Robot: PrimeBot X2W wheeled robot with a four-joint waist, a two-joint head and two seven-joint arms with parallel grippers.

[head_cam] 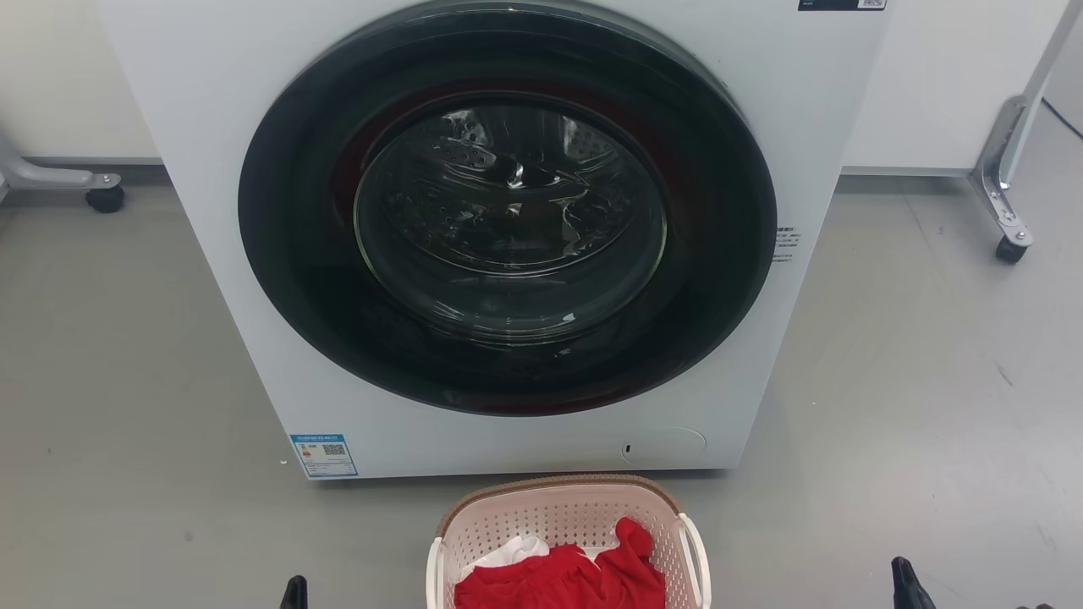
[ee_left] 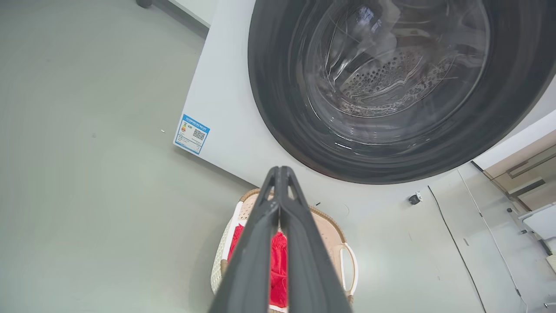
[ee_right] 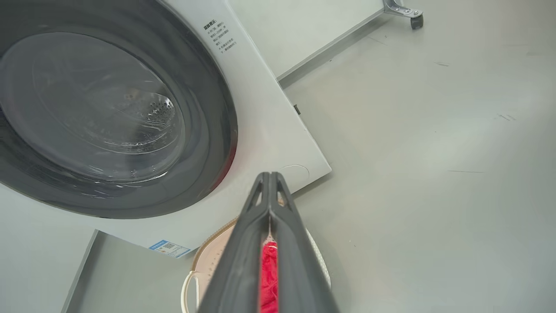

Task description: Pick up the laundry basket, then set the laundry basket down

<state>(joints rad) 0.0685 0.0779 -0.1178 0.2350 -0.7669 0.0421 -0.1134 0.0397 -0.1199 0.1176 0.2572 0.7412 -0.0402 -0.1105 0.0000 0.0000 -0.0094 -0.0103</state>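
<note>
Left gripper (ee_left: pixel 280 171): two long dark fingers closed tip to tip, nothing clamped between them, touching nothing. Seen from the head camera as a dark tip at the bottom edge, left of the basket's left handle and apart from it.

Right gripper (ee_right: pixel 269 176): fingers likewise pressed together at the tips, holding nothing, in contact with nothing. Dark tip at the lower right of the head view, well apart from the basket's right handle.

Laundry basket (head_cam: pixel 575 512): pale, perforated walls, brown woven-look rim, white side handles. Standing upright on the grey floor (head_cam: pixel 127 381), just in front of the washing machine (head_cam: pixel 211 169), between the two grippers.

Contents: red garment (head_cam: pixel 563 584) heaped inside, white cloth (head_cam: pixel 512 551) beside it at the left.

Washing machine: white body, round dark door (head_cam: pixel 508 211) shut, drum visible through the glass, blue label (head_cam: pixel 324 455) at the lower left corner.
</note>
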